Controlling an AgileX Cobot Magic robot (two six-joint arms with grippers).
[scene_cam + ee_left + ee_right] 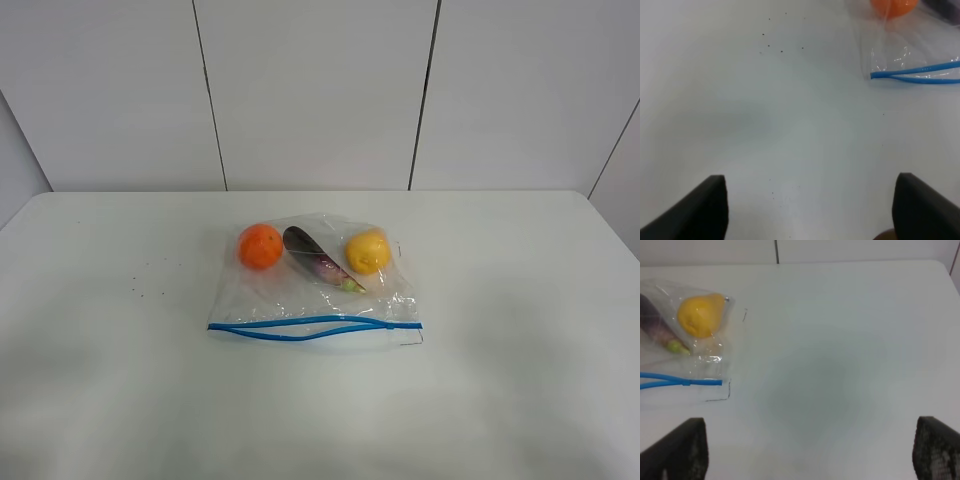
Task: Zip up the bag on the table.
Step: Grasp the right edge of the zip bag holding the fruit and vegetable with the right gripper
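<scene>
The clear bag [300,297] lies flat in the middle of the white table [520,360]. Its blue zipper strip [315,327] faces the front edge, and its two tracks gape apart along the middle. Inside are an orange [260,246], an eggplant [315,258] and a yellow pear [368,251]. Neither gripper shows in the exterior high view. In the left wrist view my left gripper [812,210] is open above bare table, well short of the zipper's left end [910,75]. In the right wrist view my right gripper [807,450] is open, away from the zipper's right end [685,382].
A few dark specks [150,280] dot the table left of the bag. A white panelled wall [320,90] stands behind the table's far edge. The table's right edge [615,240] lies far from the bag.
</scene>
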